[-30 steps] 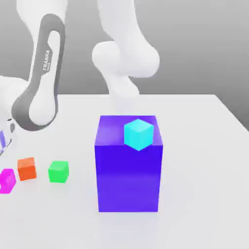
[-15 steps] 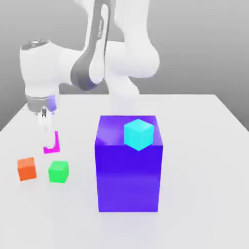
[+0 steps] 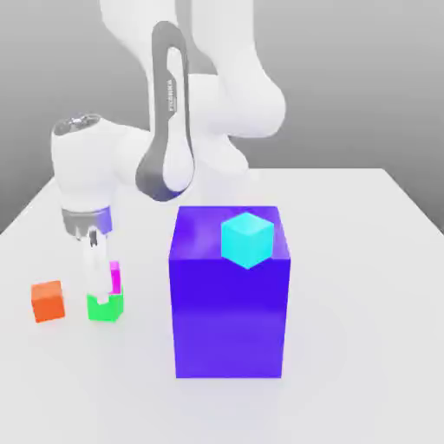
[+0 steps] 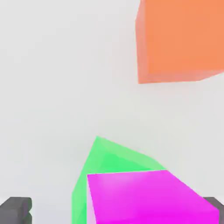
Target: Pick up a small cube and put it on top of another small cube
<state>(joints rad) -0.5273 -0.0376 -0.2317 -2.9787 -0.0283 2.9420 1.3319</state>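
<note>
The small magenta cube [image 3: 114,276] [image 4: 144,197] sits on top of the small green cube [image 3: 106,308] [image 4: 109,159] on the white table, toward the exterior view's left. My gripper [image 3: 102,290] [image 4: 114,210] hangs straight down over the pair with its fingers on either side of the magenta cube. In the hand view one dark fingertip [image 4: 15,209] stands clear of the cube's side, so the jaws are open. A white finger [image 3: 93,270] hides part of the magenta cube in the exterior view.
An orange-red small cube [image 3: 48,301] [image 4: 179,39] lies just to the exterior view's left of the stack. A big blue-violet block [image 3: 230,303] stands to the right of it, with a cyan cube [image 3: 247,238] on top.
My gripper carried the magenta cube from the table's left edge, up and across, and down onto the green cube. Its fingers have since spread apart.
</note>
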